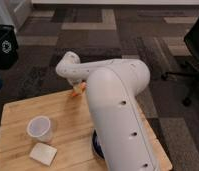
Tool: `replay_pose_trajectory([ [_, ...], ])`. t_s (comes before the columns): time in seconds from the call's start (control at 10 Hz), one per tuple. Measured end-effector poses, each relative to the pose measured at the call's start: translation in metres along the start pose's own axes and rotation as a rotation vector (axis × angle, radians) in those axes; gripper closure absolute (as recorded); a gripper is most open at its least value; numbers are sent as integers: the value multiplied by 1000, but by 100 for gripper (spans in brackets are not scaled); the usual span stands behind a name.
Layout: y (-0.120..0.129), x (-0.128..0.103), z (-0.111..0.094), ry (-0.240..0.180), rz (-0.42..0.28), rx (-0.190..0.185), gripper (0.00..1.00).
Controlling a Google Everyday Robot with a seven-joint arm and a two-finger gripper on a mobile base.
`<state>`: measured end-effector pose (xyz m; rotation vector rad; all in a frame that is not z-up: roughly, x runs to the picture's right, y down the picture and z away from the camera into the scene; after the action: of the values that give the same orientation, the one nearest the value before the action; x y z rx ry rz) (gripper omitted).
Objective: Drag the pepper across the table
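Camera view: the gripper [74, 86] is above the far edge of the table [23, 112], mostly hidden by the arm [113, 110]. The pepper [79, 89] lies below it, near that edge. The gripper is still coming down; next, a steady pull across the table.

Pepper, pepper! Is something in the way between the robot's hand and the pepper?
Nothing visible. The gripper is still above the far edge of the table, not yet down at the pepper. The white cup and the pale square block sit nearer the camera, off to the left.
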<state>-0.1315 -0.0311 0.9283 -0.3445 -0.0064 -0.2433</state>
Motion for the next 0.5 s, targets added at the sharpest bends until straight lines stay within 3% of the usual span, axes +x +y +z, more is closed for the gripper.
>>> replay_pose_trajectory([
  [0.2, -5, -1, 2, -5, -18, -1, 35],
  [0.5, -30, -5, 8, -8, -78, 33, 35],
])
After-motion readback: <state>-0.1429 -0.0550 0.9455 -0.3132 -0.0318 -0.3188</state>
